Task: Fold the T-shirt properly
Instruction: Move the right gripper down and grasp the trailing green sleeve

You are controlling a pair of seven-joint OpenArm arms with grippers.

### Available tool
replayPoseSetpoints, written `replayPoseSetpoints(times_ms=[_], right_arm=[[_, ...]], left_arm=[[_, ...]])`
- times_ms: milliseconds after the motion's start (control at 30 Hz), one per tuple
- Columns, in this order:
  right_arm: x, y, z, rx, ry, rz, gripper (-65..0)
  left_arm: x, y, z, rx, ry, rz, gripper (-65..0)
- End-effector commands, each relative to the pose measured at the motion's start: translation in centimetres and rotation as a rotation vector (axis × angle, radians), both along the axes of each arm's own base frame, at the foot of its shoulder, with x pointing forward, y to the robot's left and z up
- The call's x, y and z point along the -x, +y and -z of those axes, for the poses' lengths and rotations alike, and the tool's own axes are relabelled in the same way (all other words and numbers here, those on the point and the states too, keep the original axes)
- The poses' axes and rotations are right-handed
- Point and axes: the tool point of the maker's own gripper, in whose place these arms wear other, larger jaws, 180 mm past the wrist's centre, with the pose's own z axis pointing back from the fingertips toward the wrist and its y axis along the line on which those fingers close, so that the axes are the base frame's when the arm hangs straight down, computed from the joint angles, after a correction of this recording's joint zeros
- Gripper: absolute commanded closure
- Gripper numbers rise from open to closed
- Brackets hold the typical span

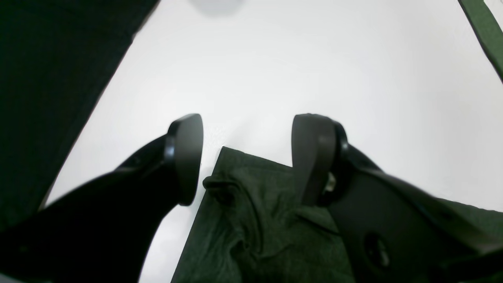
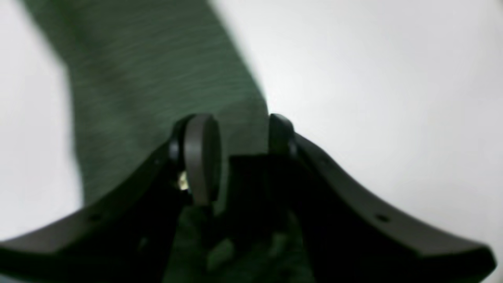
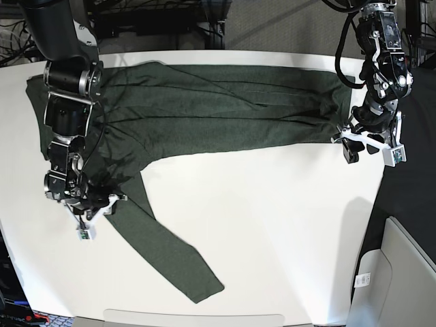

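Dark olive-green heathered long-sleeved T-shirt (image 3: 225, 109), plain, thin knit, spread flat across far side of white table (image 3: 272, 225), body folded into long horizontal band, shallow creases, one sleeve trailing diagonally toward near edge, cuff flat

**Two dark arms, black claws, white bits at the wrists**

Both arms are dark metal-and-plastic builds with chunky grey cylindrical joints. The left arm (image 3: 381, 61) has black cables looping along it and a white bracket near its wrist. The right arm (image 3: 67, 102) has a small white piece down low too. Up close, the left gripper (image 1: 246, 157) has curved black fingers ending in flat rounded grey pads, with a shiny screw showing. The right gripper (image 2: 239, 157) looks the same.
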Motion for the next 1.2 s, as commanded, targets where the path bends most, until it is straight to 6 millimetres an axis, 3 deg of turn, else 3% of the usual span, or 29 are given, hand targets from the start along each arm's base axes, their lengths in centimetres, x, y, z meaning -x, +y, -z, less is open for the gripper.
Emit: replayPoseSetpoints(times_ms=[0,67,200,433,700,867,1167], right_arm=[[2.8,1.8,2.5,0.005,0.147,-0.066,-18.2],[2.7,2.4,2.1,0.010,0.151,-0.083,-15.2],[2.6,2.9,1.1,-0.009,0.126,-0.087,-0.3],[3.7,3.6,-3.0,-0.234,-0.011,-0.065,-0.6],[9.0,8.4,-7.9,-0.492,-0.069,-0.214,-0.6],[13.5,11.6,-9.2,-0.533,-0.131,-0.418,-0.6],[21.5,18.1,-10.5,-0.571,-0.108,-0.634,-0.6]], left_arm=[[-0.7,0.2,-1.6,-0.023,-0.055,0.006,-35.2],[-0.7,0.2,-1.7,-0.024,-0.058,0.006,-35.2],[-0.7,0.2,-1.9,-0.025,-0.062,0.005,-35.1],[-0.6,0.3,-1.8,-0.026,-0.059,0.003,-35.1],[-0.6,0.3,-1.7,-0.024,-0.058,0.002,-35.1],[-0.5,-0.2,-1.4,-0.002,-0.058,-0.003,-35.1],[-0.4,-0.5,-1.3,0.005,-0.056,-0.002,-35.1]])
